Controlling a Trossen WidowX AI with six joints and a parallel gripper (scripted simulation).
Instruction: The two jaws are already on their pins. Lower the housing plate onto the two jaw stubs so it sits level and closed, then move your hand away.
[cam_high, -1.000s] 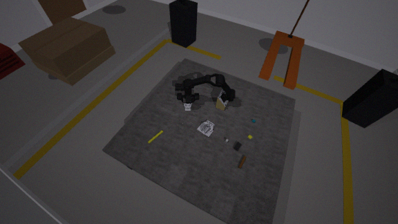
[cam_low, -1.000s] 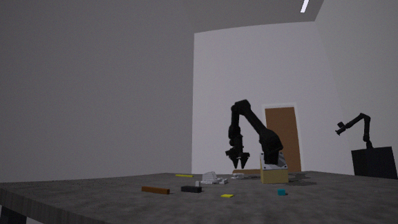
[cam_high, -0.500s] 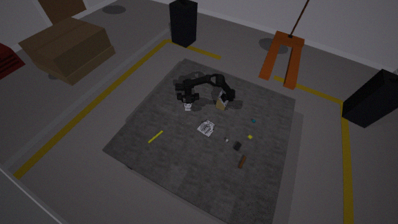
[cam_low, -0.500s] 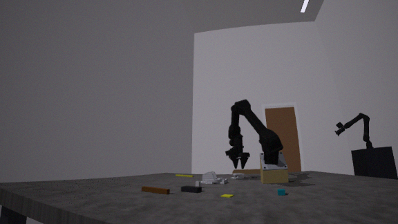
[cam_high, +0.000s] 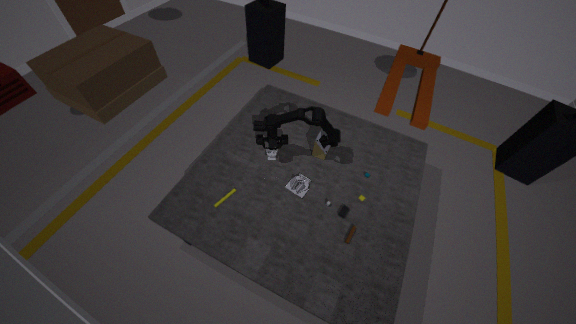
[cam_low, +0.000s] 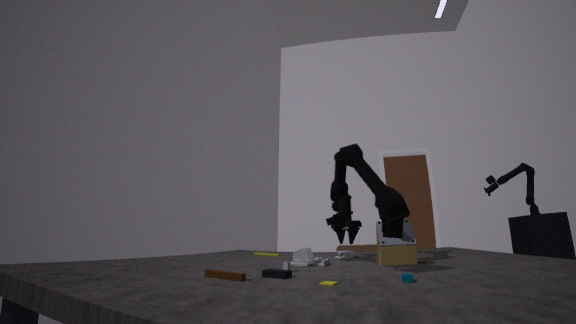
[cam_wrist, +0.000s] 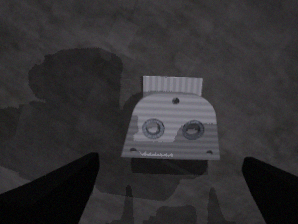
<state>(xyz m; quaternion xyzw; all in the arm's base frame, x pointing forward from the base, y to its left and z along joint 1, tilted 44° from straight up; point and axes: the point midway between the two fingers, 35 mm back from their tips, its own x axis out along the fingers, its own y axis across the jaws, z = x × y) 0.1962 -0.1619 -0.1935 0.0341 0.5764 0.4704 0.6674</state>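
The pale housing plate (cam_wrist: 173, 112) has a rounded top edge, two ringed holes and small dark holes. A ribbed pale block (cam_wrist: 173, 85) shows beyond its rounded edge, and something dark shows under its straight edge. My gripper (cam_low: 347, 242) (cam_wrist: 172, 163) is open and empty above the plate, fingers pointing down, one on each side in the wrist view. A separate white assembly (cam_high: 299, 185) (cam_low: 303, 258) rests on the table, apart from the plate, with raised pale parts. Its jaws, pins and stubs are too small to tell apart.
The arm's tan base block (cam_high: 319, 150) (cam_low: 397, 255) stands near the plate. A yellow bar (cam_high: 225, 197) (cam_low: 266, 254), small white piece (cam_high: 328, 203), black block (cam_high: 343, 211) (cam_low: 276, 273), brown bar (cam_high: 350, 234) (cam_low: 225, 275), yellow square (cam_high: 362, 198) (cam_low: 329, 283) and teal block (cam_high: 367, 175) (cam_low: 407, 277) lie around.
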